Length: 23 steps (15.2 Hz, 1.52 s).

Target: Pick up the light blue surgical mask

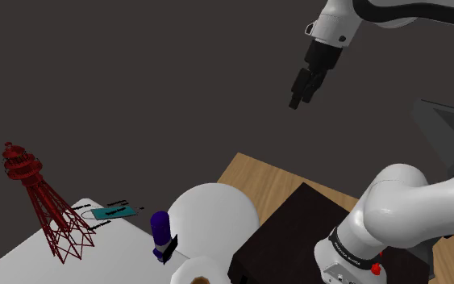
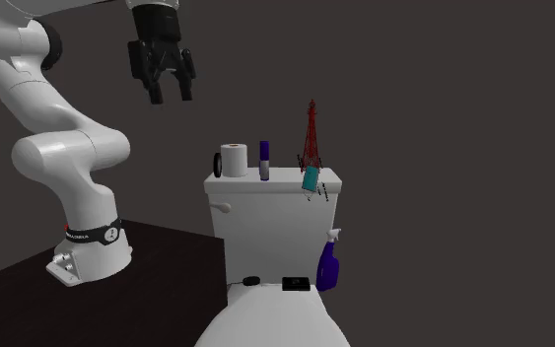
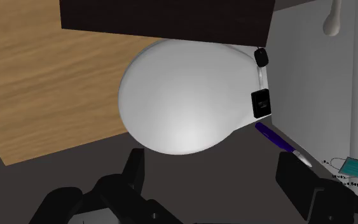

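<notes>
A white toilet tank lid [image 2: 283,181] sits well below the gripper [image 2: 164,84], off to its side toward the second exterior view's right. On it stand a toilet paper roll [image 2: 234,160], nearest the gripper, then a purple bottle [image 2: 264,161], and farthest from it a red lattice tower model [image 2: 311,133]. A teal surgical mask [image 2: 311,178] lies at the lid's front edge by the tower's foot. The closed toilet seat cover [image 3: 184,95], straight ahead of the gripper, carries a black square piece [image 3: 261,102] and a smaller black object [image 3: 262,58].

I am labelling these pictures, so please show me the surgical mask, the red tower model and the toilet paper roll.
surgical mask [image 1: 114,212]: shoulder view, middle of its teal panel.
red tower model [image 1: 21,167]: shoulder view, its dense upper part.
toilet paper roll [image 2: 236,161]: second exterior view, its white outer wrap.
</notes>
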### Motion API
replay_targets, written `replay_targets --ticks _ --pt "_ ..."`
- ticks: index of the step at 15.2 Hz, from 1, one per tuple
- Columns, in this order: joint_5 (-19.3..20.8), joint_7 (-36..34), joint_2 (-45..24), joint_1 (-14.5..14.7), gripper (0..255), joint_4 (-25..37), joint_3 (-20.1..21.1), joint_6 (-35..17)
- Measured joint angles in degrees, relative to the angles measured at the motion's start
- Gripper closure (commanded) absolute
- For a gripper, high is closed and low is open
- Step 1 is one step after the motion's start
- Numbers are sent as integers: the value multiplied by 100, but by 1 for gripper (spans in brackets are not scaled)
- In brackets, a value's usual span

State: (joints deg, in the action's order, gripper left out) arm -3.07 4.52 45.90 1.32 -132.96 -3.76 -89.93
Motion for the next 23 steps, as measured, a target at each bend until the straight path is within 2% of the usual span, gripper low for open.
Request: replay_targets --ticks 2,10,15,23 --pt "-42 -51 -66 19 0 3 42 -40" --pt "-683 -854 -1004 321 0 100 697 -563" --pt "-1012 -1269 -1829 480 0 352 1036 -953" --pt "-1415 -2053 -3292 774 0 1154 1609 -1417"
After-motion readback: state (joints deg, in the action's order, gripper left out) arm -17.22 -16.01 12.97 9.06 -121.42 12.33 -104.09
